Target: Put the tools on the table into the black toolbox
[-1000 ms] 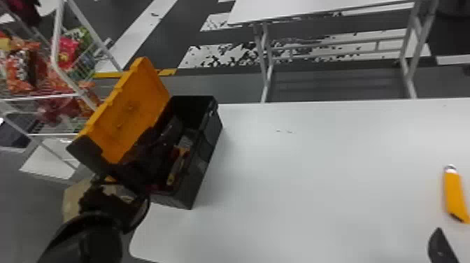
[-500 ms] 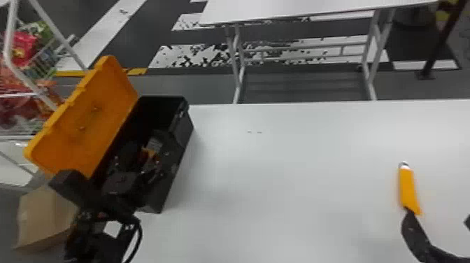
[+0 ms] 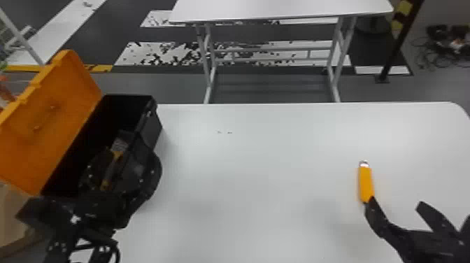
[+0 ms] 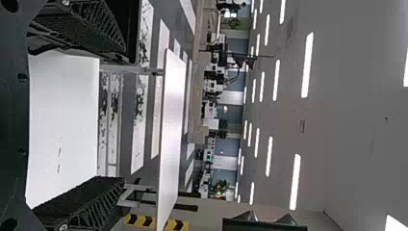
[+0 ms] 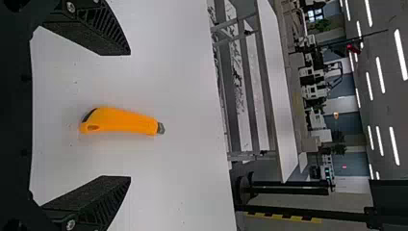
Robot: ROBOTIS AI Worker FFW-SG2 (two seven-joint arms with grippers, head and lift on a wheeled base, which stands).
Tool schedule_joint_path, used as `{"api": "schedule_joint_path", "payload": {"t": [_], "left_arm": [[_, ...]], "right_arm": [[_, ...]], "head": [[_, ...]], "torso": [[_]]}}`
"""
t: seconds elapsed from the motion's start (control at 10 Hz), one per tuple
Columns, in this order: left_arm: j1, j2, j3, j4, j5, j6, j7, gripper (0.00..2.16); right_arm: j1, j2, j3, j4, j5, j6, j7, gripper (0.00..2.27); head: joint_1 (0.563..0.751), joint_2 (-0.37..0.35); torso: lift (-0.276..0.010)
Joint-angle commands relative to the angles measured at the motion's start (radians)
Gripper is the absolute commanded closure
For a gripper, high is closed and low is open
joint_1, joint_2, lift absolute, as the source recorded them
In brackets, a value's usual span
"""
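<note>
Head view: one orange-yellow utility knife [image 3: 366,183] lies flat on the white counter [image 3: 272,147], toward the robot's right, its metal tip turned to the far edge. The right gripper [image 3: 395,206] is beside its near end, jaws spread wide, and one dark fingertip overlaps that end of the knife; whether the two touch, I cannot tell. In the right wrist view the knife lies across the gap between the two jaws, clear of both sides, with its metal tip reaching out past their ends. Nothing is pinched there.

On the robot's left stands one black toolbox [image 3: 152,129], its single orange lid [image 3: 59,115] swung open and leaning outward. Inside is a grey-and-yellow tool [image 3: 117,150]; dark shapes around it are too murky to count. The left gripper [image 3: 99,206] is at the near part of the toolbox, partly in front of it. Left wrist view: its two jaws are apart too, with bare air between them. The knife is well apart from these.

Beyond the counter is one more white table [image 3: 276,8], and one brown box [image 3: 12,217] sits by the toolbox at the near left.
</note>
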Motion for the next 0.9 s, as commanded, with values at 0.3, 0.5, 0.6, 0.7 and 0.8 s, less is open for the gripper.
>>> {"api": "schedule_joint_path", "payload": {"t": [0.3, 0.5, 0.6, 0.7, 0.8], "left_arm": [[0.048, 0.009, -0.038, 0.024, -0.006, -0.095, -0.004, 0.04], [0.055, 0.017, -0.055, 0.024, -0.009, -0.095, -0.008, 0.04], [0.058, 0.024, -0.061, 0.024, -0.012, -0.095, -0.01, 0.04], [0.061, 0.029, -0.066, 0.024, -0.012, -0.095, -0.011, 0.04], [0.063, 0.034, -0.071, 0.024, -0.012, -0.092, -0.013, 0.04]], "right_arm": [[-0.115, 0.007, 0.012, 0.002, -0.001, 0.189, -0.043, 0.09], [-0.149, 0.009, 0.009, 0.007, -0.001, 0.229, -0.06, 0.09], [-0.163, 0.01, 0.009, 0.014, -0.001, 0.238, -0.069, 0.09], [-0.184, 0.011, 0.008, 0.036, -0.001, 0.241, -0.086, 0.09], [-0.203, 0.011, 0.008, 0.057, 0.001, 0.244, -0.108, 0.09]], "head": [[0.695, 0.075], [0.695, 0.07], [0.695, 0.059], [0.695, 0.049], [0.695, 0.044]], "torso": [[-0.075], [-0.075], [-0.075], [-0.075], [-0.075]]}}
